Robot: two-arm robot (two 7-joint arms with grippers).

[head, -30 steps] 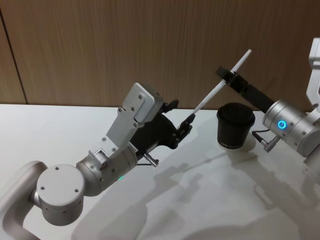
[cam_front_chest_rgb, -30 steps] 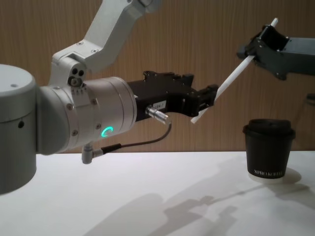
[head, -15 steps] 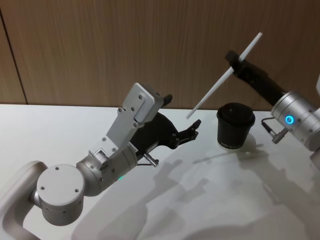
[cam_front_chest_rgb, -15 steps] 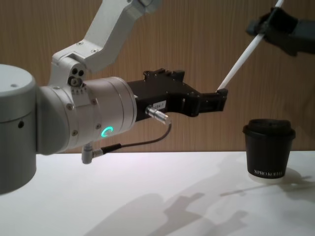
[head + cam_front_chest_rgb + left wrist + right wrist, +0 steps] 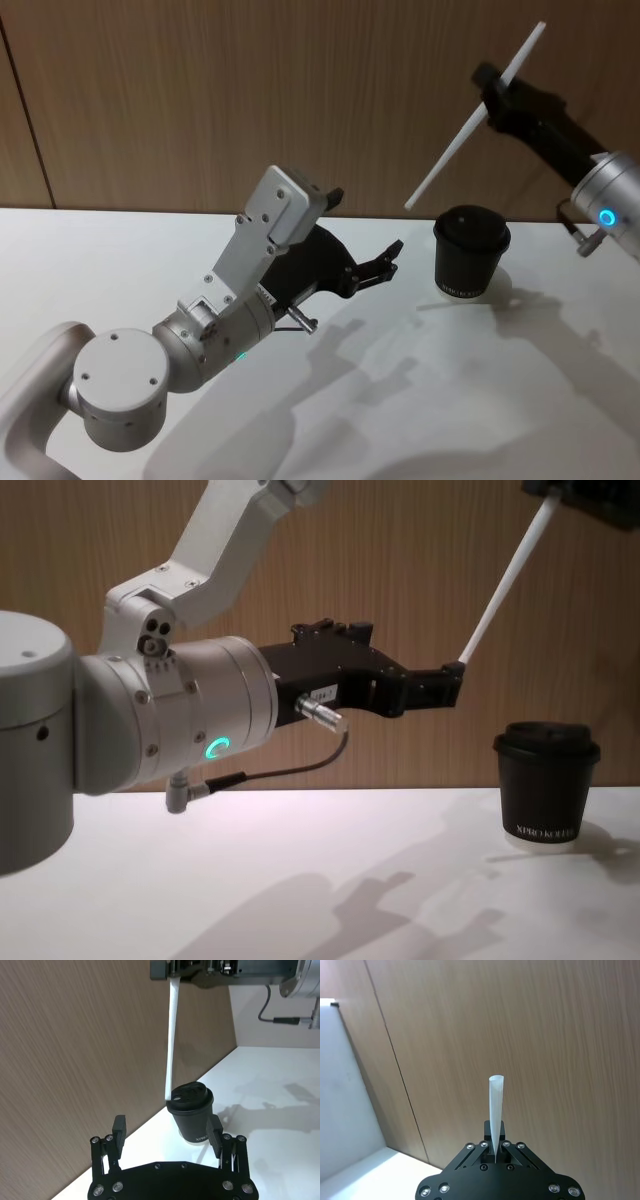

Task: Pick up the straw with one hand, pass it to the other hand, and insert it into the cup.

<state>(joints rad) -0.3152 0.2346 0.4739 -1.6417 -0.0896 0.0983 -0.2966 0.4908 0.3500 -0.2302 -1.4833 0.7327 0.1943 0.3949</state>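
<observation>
Since the straw is gripped by the right gripper alone, the handover is judged done and the insertion is left.

Straw: the straw [image 5: 476, 117] is held high in the air, tilted, with its lower end up and to the left of the cup and not touching it.

Right gripper: the right gripper [image 5: 497, 95] is closed on the straw near its upper part, at the far right above the table [image 5: 430, 400]; a blue ring light is seen on its silver wrist.

Left gripper: the left gripper [image 5: 392, 260] is held out over the table to the left of the cup, its fingers [image 5: 119, 1127] spread wide with nothing between them; a green light glows on its wrist.

Cup: the cup [image 5: 470, 252] is stood upright on the table at the far right, with its black domed lid on.

Done: the pick-up and the pass are judged complete.

Left to do: the lower end of the straw is yet to be brought over the lid and pushed down through it; the lid opening cannot be made out clearly.

Writing: small white lettering is seen low on the cup's side, read as roughly "XPRO KOFFEE", though the last letters are uncertain.
</observation>
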